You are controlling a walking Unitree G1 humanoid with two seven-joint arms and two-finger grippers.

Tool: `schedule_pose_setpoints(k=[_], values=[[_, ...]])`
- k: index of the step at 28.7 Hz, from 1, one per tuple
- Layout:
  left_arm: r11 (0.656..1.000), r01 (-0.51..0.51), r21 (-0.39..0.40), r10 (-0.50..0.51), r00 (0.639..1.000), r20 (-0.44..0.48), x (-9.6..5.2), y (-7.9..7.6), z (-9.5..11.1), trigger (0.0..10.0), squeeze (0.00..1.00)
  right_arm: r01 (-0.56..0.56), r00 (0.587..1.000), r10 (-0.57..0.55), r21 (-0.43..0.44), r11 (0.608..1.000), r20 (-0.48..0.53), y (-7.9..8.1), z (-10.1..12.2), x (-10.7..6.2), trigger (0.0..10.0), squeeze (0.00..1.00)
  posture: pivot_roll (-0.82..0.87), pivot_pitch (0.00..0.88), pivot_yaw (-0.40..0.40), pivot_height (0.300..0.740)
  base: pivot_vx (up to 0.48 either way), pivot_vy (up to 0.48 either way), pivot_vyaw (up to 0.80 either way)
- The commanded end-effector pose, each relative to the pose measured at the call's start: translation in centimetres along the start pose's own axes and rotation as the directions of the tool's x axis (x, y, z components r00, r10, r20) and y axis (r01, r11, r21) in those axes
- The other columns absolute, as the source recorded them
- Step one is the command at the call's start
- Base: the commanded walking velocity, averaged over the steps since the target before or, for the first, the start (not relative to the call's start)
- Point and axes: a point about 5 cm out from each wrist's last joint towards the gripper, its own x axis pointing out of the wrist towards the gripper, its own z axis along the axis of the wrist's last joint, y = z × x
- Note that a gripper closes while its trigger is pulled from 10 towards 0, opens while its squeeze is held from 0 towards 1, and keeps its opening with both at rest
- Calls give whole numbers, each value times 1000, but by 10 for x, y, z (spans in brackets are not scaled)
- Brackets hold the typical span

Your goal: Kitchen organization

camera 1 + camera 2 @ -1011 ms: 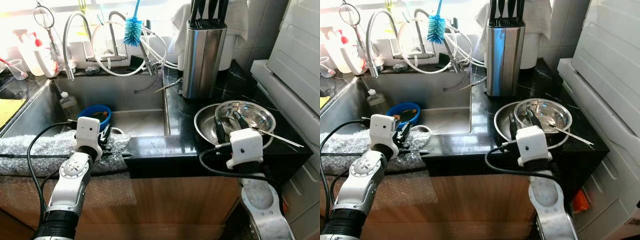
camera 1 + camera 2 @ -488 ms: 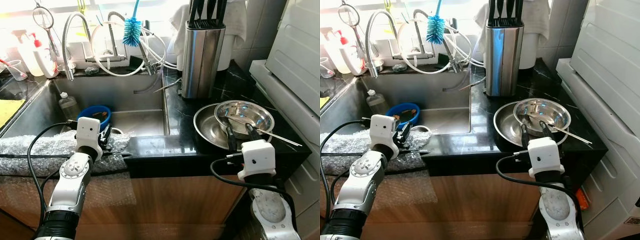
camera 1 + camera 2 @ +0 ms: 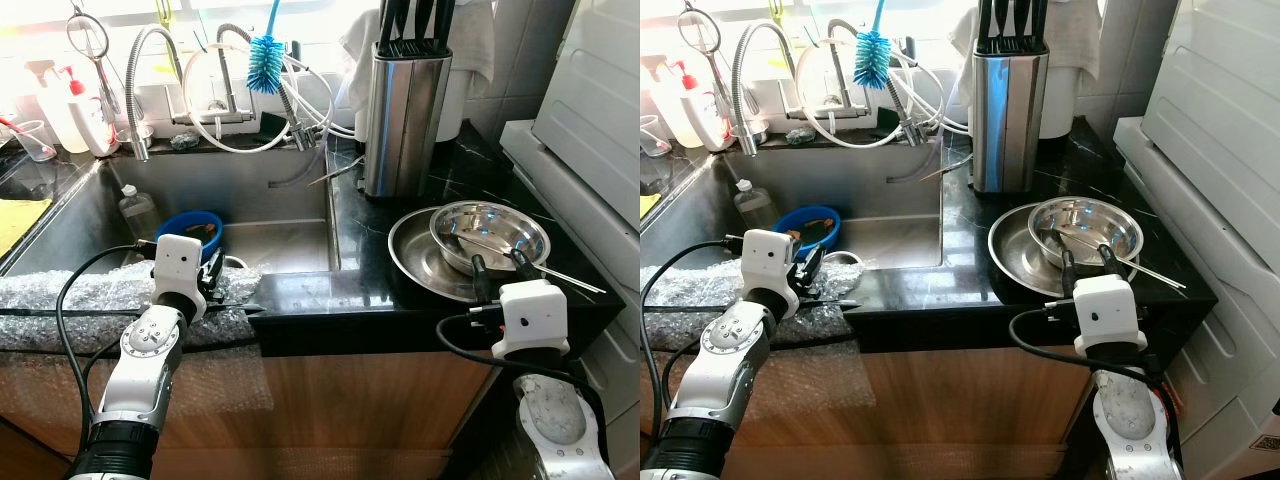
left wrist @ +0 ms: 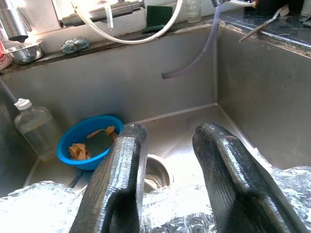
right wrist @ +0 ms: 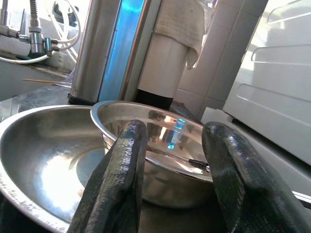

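Observation:
A small steel bowl (image 3: pixel 490 232) sits nested in a larger steel bowl (image 3: pixel 415 262) on the black counter, and a long metal utensil (image 3: pixel 560 277) lies across the small one. My right gripper (image 3: pixel 499 260) stands open at the bowls' front rim, holding nothing. In the right wrist view the small bowl (image 5: pixel 163 167) shows between the fingers (image 5: pixel 119 179). My left gripper (image 3: pixel 215 264) rests open over the bubble wrap (image 3: pixel 70 295) on the sink's front edge. Beyond it in the sink are a blue bowl (image 4: pixel 65 154) with a sponge and a clear bottle (image 4: pixel 34 126).
A steel knife block (image 3: pixel 405 110) stands behind the bowls. Faucet (image 3: pixel 150 70), hoses and a blue brush (image 3: pixel 266 60) crowd the back of the sink (image 3: pixel 280 245). A white appliance (image 3: pixel 600 110) borders the counter on the right.
My right gripper has drawn back from over the bowls toward the counter's front edge and shifted right. The left arm has not moved.

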Motion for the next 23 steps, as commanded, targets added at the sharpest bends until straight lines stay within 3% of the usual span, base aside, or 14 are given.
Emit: schedule_pose_setpoints(k=[1,23], values=[[1000,22,11,-21,998,-51,-1,-3,-9,10000,0,-1,1000,1,-3,1000,13,-3,1,6,10000,0,-78,0,70,740,0,0,0],[999,25,28,-24,998,-54,-2,-2,-8,10000,0,-75,996,75,5,997,44,10,1,19,10000,0,-62,0,74,740,0,0,0]])
